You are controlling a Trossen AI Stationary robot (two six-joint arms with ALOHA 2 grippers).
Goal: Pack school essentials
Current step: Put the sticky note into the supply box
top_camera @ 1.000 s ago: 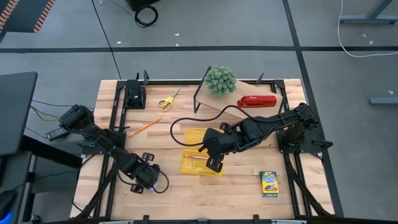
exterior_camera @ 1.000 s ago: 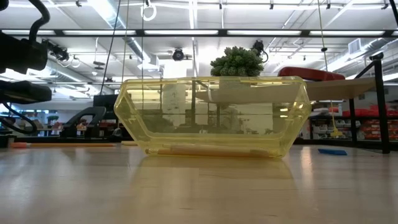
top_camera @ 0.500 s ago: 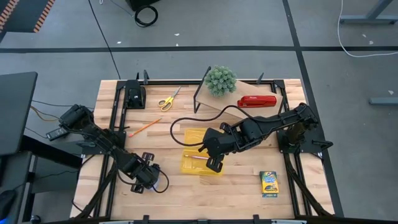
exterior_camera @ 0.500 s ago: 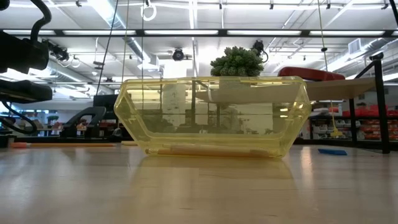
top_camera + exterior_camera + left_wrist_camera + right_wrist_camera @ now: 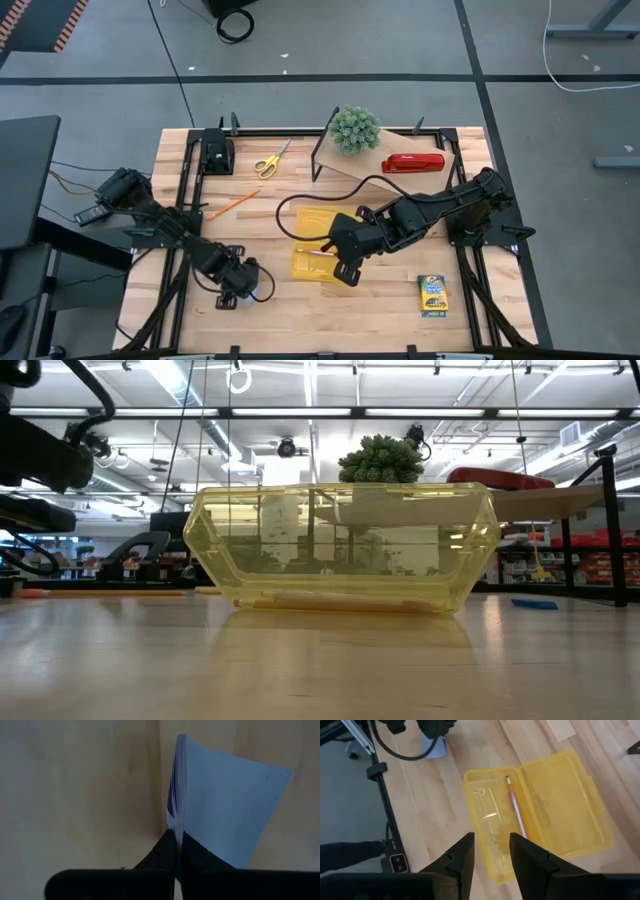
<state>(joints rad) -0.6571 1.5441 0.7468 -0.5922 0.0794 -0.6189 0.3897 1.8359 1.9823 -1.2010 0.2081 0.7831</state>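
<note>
L claw (image 5: pixel 176 851) clenched on pale blue notepad (image 5: pixel 225 810); R claw (image 5: pixel 490 851) released over yellow case (image 5: pixel 540 815); no legible writing.

A robotics lab or workshop: the wooden desk (image 5: pixel 380 300) stands on a grey concrete floor (image 5: pixel 400 40) marked with dark tape lines, under an open ceiling of strip lights (image 5: pixel 300 410), hanging cables and shelving.

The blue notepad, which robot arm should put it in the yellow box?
Probably the left. The left gripper is already shut on the blue notepad, beside the yellow box. The right gripper hovers open over the box, holding nothing.
</note>
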